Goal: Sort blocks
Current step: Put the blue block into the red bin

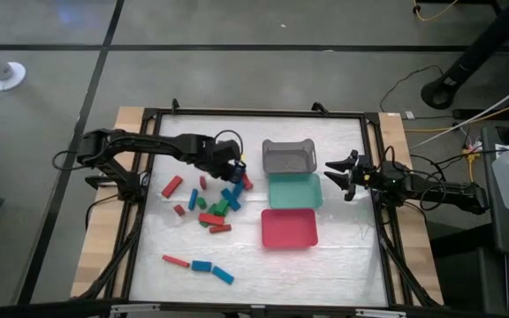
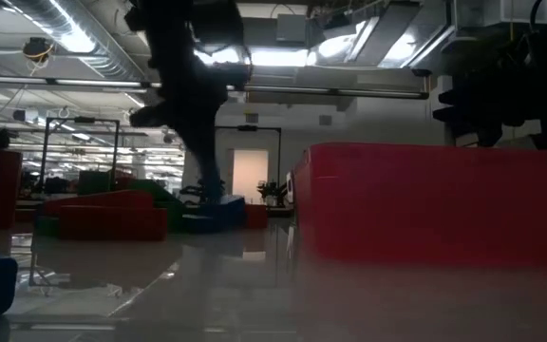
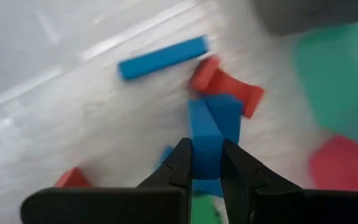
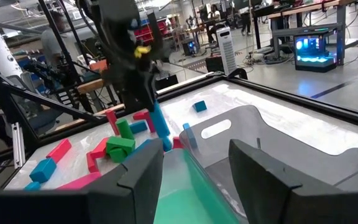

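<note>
My left gripper (image 1: 234, 168) is over the far right of the block pile, next to the grey tray, and is shut on a blue bar (image 3: 207, 134). The other blocks (image 1: 212, 208), red, blue and green, lie scattered on the table's left half. A red bar (image 1: 176, 261) and two blue bars (image 1: 212, 269) lie closer to the near edge. My right gripper (image 1: 337, 174) waits open at the right of the teal tray, touching nothing. My left gripper pinches the blue bar between its two fingers (image 3: 182, 163), coming from above and pointing down. In the right wrist view the bar (image 4: 160, 127) hangs tilted below the fingers. Whether its lower end (image 4: 166, 144) touches the blocks under it, I cannot tell.
Three trays stand in a column at the table's middle: grey (image 1: 288, 156) farthest, teal (image 1: 294, 190) in the middle, red (image 1: 289, 227) nearest. A black frame (image 1: 254, 113) borders the white table top. Bare table lies near the front edge and to the right of the trays.
</note>
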{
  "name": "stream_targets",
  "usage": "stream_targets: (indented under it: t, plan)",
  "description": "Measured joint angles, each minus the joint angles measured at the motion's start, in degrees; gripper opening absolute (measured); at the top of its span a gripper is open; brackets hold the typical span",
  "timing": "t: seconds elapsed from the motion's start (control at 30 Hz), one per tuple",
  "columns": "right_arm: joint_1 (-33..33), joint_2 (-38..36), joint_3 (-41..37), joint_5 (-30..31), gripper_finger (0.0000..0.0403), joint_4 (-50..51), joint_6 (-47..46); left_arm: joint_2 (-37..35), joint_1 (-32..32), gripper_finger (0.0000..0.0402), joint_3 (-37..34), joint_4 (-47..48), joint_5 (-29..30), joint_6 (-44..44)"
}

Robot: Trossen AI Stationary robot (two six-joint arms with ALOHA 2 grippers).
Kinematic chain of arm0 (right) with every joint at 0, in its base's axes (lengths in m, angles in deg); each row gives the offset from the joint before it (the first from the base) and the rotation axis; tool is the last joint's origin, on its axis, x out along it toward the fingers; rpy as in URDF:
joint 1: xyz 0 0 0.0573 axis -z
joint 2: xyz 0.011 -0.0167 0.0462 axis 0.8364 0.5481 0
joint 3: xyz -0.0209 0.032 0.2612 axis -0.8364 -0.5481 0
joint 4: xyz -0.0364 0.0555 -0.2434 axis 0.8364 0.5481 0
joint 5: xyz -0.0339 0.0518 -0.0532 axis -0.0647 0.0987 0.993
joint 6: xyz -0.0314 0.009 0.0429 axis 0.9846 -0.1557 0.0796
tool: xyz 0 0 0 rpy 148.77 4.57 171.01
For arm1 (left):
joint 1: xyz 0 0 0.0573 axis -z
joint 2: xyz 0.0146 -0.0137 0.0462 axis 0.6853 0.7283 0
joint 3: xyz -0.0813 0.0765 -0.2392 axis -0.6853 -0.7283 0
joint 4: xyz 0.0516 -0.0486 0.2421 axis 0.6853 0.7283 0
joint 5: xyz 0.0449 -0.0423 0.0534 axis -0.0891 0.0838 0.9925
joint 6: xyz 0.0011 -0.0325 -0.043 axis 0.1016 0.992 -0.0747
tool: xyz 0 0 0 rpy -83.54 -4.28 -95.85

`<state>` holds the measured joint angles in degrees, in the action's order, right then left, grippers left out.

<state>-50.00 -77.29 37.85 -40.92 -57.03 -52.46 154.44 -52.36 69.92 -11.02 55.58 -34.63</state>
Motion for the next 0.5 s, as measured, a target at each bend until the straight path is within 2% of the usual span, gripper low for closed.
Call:
stream_targets:
  t: [0.2,0.5]
  plan:
    - [0.0,0.0,0.0,0.3,0.0186,0.2,0.0,-1.2,1.0,0.0037,4.8,-3.0,-0.4,-6.0]
    - [0.0,0.0,0.0,0.3,0.0186,0.4,0.0,0.5,10.9,0.0037,4.1,-23.2,-2.8,-13.8]
